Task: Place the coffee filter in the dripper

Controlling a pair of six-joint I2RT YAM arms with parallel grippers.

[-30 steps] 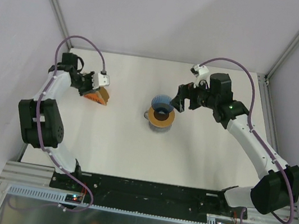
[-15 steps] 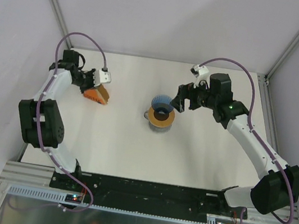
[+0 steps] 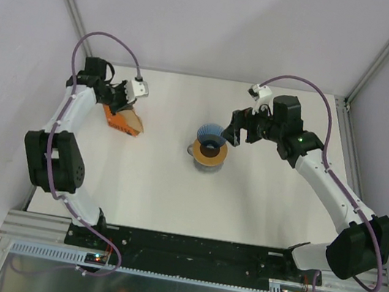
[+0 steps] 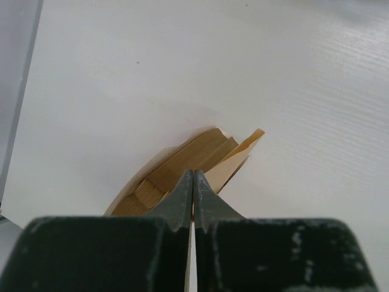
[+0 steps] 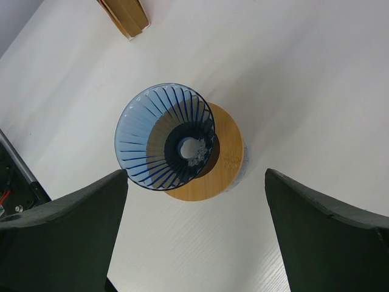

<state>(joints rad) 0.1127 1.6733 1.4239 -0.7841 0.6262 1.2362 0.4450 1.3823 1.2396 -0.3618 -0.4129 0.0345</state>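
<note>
One-sheet pick: clamps left end effector (image 4: 193, 177) on a coffee filter (image 4: 242, 153) at the far-left holder (image 3: 125, 125), poises right end effector (image 5: 196, 181) spread beside the dripper (image 5: 141, 139), likely to steady it.

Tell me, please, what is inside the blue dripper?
The dripper holds nothing: only its ribbed walls and the bottom hole show. The coffee filter is not in it. What lies below the wooden ring under it is only partly covered.

The left gripper (image 4: 193, 185), pressed together, blocks the near edge of the coffee filters (image 4: 194, 155); whether 1 is pinched, I can't tell. The wooden ring (image 5: 228, 161) only partly hides the glass server under the dripper (image 5: 137, 134).
</note>
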